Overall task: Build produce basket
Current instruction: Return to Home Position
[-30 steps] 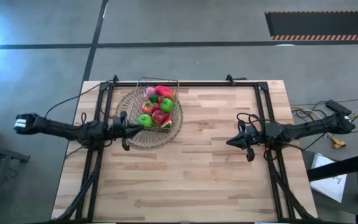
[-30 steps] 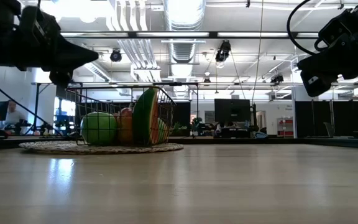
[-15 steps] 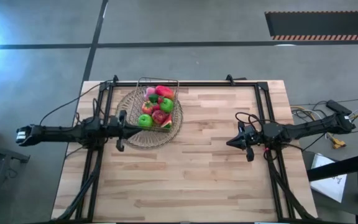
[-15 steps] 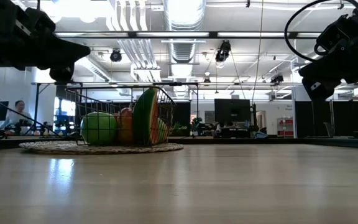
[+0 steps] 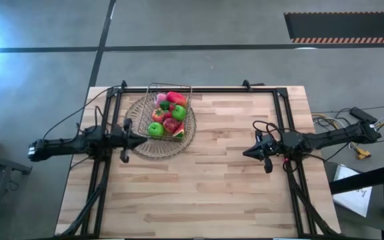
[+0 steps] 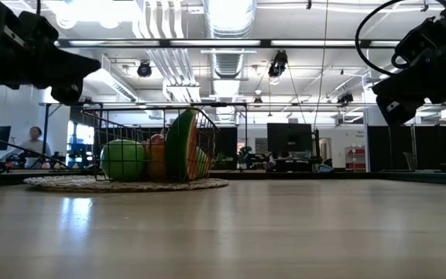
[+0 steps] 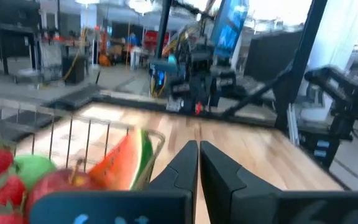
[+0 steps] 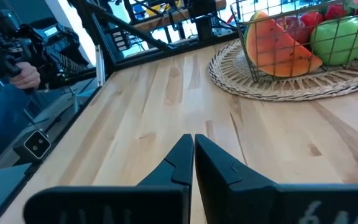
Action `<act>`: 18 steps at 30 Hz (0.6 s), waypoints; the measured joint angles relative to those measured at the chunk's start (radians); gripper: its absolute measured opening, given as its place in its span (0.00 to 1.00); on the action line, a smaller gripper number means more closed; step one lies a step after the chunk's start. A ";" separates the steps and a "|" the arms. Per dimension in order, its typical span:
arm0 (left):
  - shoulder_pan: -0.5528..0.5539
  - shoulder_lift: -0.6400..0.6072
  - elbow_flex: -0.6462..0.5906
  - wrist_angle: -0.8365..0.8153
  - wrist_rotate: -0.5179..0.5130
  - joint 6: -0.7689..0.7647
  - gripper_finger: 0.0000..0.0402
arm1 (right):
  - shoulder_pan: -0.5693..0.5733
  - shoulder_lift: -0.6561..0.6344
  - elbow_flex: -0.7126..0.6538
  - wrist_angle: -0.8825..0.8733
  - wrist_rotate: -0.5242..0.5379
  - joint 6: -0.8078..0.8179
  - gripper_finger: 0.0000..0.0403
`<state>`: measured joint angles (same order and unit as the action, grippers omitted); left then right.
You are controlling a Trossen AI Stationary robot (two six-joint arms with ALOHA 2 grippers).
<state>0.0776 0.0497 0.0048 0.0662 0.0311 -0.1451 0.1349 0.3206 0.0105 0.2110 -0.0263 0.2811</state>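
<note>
Basket (image 5: pixel 170 85) of wire grid on round woven mat (image 5: pixel 145 148), upper left-centre of high view, holds produce (image 5: pixel 167 119): green apples, red apple, watermelon slice (image 8: pixel 278 46). Left gripper (image 7: pixel 198 144) hovers over mat's left edge, fingers pressed together, empty. Right gripper (image 8: pixel 193 137) hangs right of centre, well apart from basket, fingers together, empty.

Pale wooden tabletop (image 5: pixel 212 180) of jointed planks, smooth, with a soft sheen and visible grain. Toward its far left corner lies a round mat (image 5: pixel 153 149) of tan woven wicker, rough and matt. On the mat stands the basket (image 6: pixel 130 124), thin dark metal wire. The produce (image 5: pixel 169 115) inside looks like smooth moulded plastic; a green apple (image 6: pixel 122 159) shines glossily. The left gripper (image 7: pixel 198 162) and right gripper (image 8: pixel 193 146) are dark, matt and hard-surfaced.
</note>
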 joint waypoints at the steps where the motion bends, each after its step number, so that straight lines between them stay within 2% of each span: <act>1: 0.000 0.001 0.000 -0.013 0.000 -0.003 0.00 | 0.000 0.000 0.000 0.000 0.000 -0.003 0.02; 12: 0.000 -0.010 0.000 -0.008 0.003 0.027 0.00 | 0.000 -0.005 0.000 -0.019 -0.008 -0.060 0.02; 18: 0.000 0.015 0.000 -0.010 0.004 -0.032 0.00 | 0.000 -0.151 0.000 -0.080 -0.007 -0.109 0.02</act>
<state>0.0772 0.0649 0.0044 0.0562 0.0347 -0.1766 0.1345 0.1693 0.0105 0.1305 -0.0334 0.1718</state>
